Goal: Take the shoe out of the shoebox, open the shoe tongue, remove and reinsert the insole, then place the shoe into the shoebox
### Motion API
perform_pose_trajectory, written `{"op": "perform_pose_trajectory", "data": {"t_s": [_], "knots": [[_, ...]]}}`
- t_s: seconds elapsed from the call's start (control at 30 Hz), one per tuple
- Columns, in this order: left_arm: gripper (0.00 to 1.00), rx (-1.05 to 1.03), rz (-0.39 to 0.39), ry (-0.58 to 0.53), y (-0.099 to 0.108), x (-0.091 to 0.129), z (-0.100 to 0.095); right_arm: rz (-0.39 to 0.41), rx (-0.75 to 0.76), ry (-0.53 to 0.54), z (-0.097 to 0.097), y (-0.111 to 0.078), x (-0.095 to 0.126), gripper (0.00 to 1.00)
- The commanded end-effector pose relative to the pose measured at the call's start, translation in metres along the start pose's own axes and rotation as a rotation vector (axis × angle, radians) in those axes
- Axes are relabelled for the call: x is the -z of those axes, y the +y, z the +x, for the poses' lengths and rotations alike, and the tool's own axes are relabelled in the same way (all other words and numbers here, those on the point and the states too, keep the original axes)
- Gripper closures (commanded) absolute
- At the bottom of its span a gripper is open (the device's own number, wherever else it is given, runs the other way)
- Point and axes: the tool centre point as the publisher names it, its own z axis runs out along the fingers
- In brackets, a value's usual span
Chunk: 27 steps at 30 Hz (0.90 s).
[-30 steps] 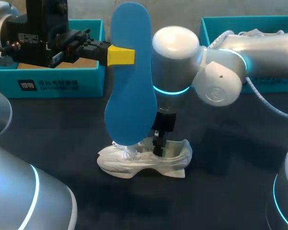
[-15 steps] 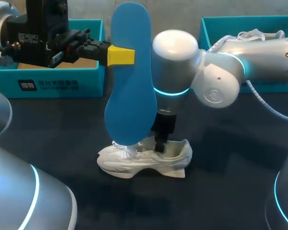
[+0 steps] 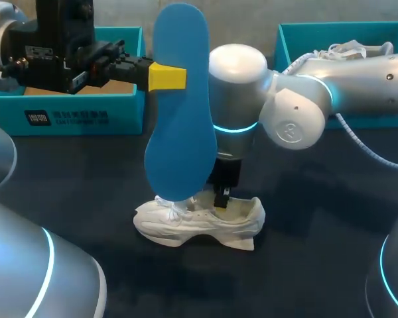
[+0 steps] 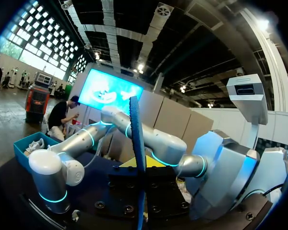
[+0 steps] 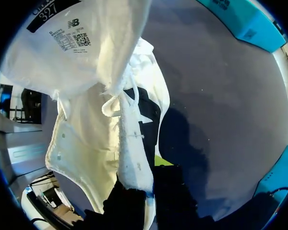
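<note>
The insole (image 3: 179,112) is clamped at mid-length in the left gripper (image 3: 167,77), with its long axis vertical across the jaws. The shoe (image 3: 186,222) lies lengthwise on the table below the insole's lower end. Its opening edge appears pinched in the closed right gripper (image 3: 222,197).

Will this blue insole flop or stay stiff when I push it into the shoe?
The flat blue foam insole stands straight though the left jaws pinch only part of it, so it is probably fairly stiff and light. Edge-on in the left wrist view it looks thin, so it may buckle if pushed hard into the white lace-up sneaker.
</note>
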Motion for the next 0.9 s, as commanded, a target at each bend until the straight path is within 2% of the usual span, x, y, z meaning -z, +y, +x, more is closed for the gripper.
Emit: {"op": "perform_pose_trajectory", "data": {"t_s": [0.03,0.63,0.73,0.9], "knots": [[1.00,0.001,-0.003,0.001,-0.001,-0.001,-0.001,-0.010,-0.005,-0.007,0.008,-0.001,0.004,1.00],[1.00,0.001,-0.003,0.001,-0.001,-0.001,-0.001,-0.037,-0.050,-0.008,0.027,-0.001,0.052,1.00],[1.00,0.001,-0.003,0.001,-0.001,-0.001,-0.001,-0.054,0.013,-0.007,0.032,0.001,0.066,1.00],[1.00,0.001,-0.003,0.001,-0.001,-0.001,-0.001,-0.054,0.013,-0.007,0.032,0.001,0.066,1.00]]}}
